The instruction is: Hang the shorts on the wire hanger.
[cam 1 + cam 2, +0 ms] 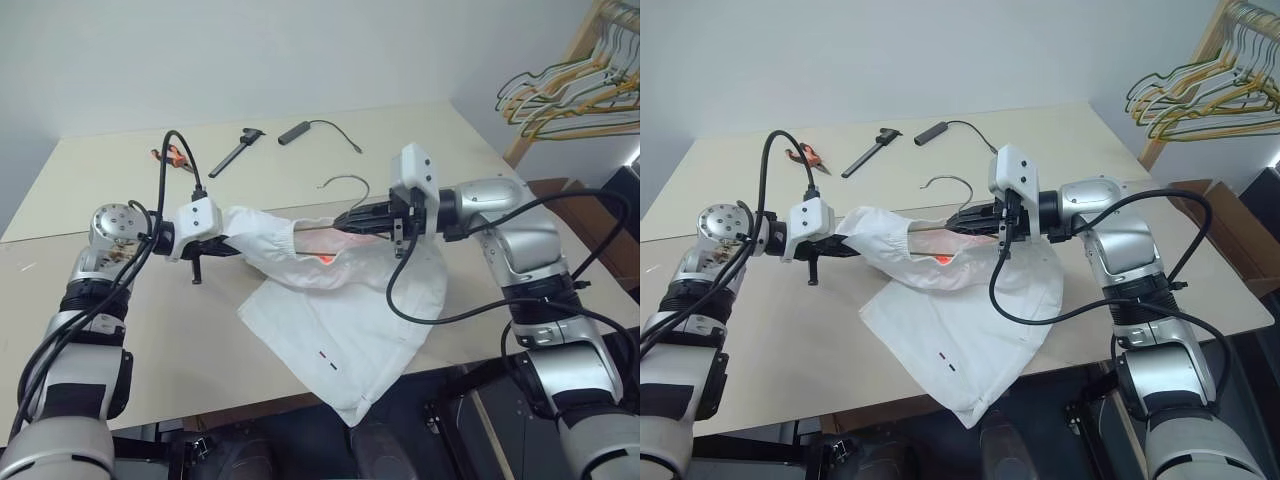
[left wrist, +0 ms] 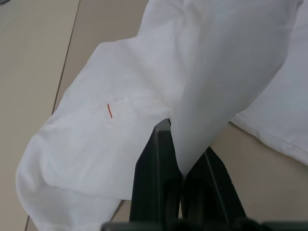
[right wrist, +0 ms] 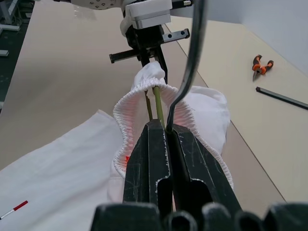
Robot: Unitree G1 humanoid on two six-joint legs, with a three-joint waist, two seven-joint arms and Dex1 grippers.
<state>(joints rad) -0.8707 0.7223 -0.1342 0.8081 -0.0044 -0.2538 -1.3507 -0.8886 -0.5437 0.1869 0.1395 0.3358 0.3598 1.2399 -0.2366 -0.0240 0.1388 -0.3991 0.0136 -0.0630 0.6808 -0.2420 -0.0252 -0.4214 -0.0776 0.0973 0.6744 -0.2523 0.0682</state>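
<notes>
Crosswise above the counter [image 1: 150, 330], the wire hanger [image 3: 190, 67] runs inside the waistband of the shorts [image 1: 340, 310]. Right tool [image 3: 167, 130] is clamped at its hook base; left tool [image 2: 182, 166], nearer the far end, pinches cloth there.

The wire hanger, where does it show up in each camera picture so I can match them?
Left eye view: wire hanger, its hook curving up just left of the right gripper.
Right eye view: the hook, just above the shorts at centre.
Left wrist view: I can't find it among the white cloth.
Right wrist view: its neck rises from between the shut fingers.
Shared landmark: the shorts' white waistband.
</notes>
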